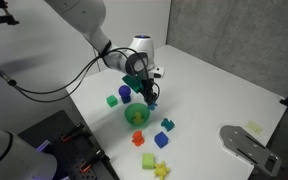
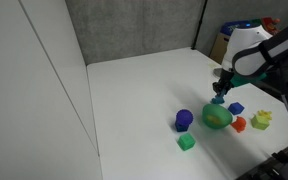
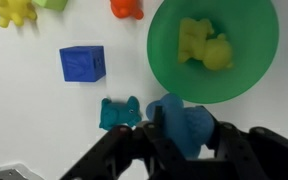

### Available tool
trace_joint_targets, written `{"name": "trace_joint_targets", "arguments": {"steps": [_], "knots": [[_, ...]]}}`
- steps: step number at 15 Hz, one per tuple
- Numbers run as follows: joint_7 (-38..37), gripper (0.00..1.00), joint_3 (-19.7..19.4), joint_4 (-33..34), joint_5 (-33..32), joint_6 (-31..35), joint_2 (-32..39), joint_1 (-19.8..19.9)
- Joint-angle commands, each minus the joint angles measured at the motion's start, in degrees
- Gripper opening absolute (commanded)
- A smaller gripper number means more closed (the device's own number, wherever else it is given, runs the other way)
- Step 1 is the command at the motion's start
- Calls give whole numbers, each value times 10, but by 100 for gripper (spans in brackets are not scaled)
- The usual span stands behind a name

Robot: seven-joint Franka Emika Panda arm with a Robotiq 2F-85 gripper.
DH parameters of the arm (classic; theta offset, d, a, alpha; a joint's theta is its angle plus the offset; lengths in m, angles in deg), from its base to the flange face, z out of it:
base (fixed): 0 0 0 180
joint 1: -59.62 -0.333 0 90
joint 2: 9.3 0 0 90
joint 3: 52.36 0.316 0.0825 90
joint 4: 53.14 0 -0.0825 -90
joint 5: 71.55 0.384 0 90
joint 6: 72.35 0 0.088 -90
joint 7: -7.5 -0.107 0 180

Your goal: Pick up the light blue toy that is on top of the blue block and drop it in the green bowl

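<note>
In the wrist view my gripper [image 3: 182, 135] is shut on the light blue toy [image 3: 187, 122], a knobby piece held between the two fingers just outside the near rim of the green bowl [image 3: 166, 70]. The bowl holds a yellow-green toy [image 3: 204, 45]. A teal animal toy [image 3: 119, 113] lies on the table next to the held toy. In both exterior views the gripper [image 1: 148, 96] [image 2: 220, 93] hangs well above the table, near the green bowl [image 1: 130, 118] [image 2: 210, 121].
A blue cube [image 3: 82, 63], an orange toy [image 3: 126, 8], a yellow toy [image 3: 11, 10] and a green cube [image 3: 52, 4] lie around the bowl. A dark blue block [image 1: 124, 95] [image 2: 184, 120] and a green cube [image 1: 111, 100] [image 2: 186, 143] stand nearby.
</note>
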Motion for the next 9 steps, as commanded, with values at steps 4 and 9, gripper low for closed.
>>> {"name": "trace_joint_targets", "arguments": {"steps": [4,9], "knots": [[3,63,41,-67,-28,-62,-93,-11],[-1,99,59,-78,-49,-90,-138,-7]]}}
